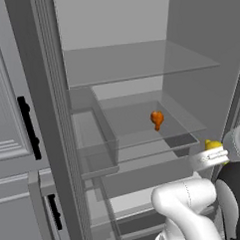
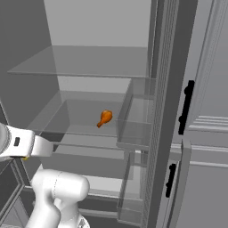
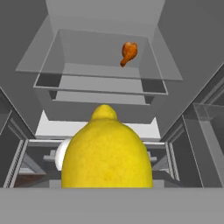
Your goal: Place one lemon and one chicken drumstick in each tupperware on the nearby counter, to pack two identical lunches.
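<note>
Your hand (image 1: 213, 152) grips a lemon (image 3: 107, 153) outside the open fridge. One drumstick (image 1: 157, 119) lies on a glass shelf (image 1: 143, 135) inside.

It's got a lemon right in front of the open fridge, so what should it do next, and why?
Probably carry the lemon away from the fridge toward a tupperware on the counter. The lemon sits close at the tool, apparently held, while one drumstick lies on the glass shelf for a later trip.

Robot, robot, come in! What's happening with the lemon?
Gripper shut on big yellow lemon, outside the open fridge. Orange chicken drumstick lying on glass fridge shelf. Nothing blocking.
</note>
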{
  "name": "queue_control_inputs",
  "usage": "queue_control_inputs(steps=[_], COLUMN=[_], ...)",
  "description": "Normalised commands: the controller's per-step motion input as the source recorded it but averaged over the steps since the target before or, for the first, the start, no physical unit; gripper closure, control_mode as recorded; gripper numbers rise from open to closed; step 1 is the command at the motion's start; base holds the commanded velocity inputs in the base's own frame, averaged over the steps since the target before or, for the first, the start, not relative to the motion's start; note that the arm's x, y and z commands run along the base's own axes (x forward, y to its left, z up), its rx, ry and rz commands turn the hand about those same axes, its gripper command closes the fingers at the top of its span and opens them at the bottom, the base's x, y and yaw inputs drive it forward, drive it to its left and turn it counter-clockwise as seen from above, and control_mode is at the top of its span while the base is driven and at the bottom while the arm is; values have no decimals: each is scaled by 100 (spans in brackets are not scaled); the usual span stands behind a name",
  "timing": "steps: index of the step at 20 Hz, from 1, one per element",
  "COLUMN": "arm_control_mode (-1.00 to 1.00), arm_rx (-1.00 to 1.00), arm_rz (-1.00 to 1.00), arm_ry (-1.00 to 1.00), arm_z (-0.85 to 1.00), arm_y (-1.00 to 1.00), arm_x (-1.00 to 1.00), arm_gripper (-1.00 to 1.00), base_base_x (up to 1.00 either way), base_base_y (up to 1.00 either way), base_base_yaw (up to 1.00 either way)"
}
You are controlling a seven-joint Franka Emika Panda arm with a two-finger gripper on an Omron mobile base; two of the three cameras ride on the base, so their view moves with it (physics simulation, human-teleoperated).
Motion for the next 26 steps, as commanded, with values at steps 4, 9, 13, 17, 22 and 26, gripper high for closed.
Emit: queue_control_inputs(steps=[4,9,13,17,22,26], arm_control_mode=[-100,-100,100,100,100,100], arm_rx=[0,0,0,0,0,0], arm_rz=[0,0,0,0,0,0], arm_ry=[0,0,0,0,0,0], arm_z=[0,0,-1,0,0,0], arm_y=[0,0,0,0,0,0], arm_x=[0,-3,-13,0,0,0], arm_gripper=[100,100,100,100,100,100], base_base_x=[0,0,-61,-100,-100,-94], base_base_y=[0,0,1,25,43,61], base_base_yaw=[0,0,0,2,18,34])
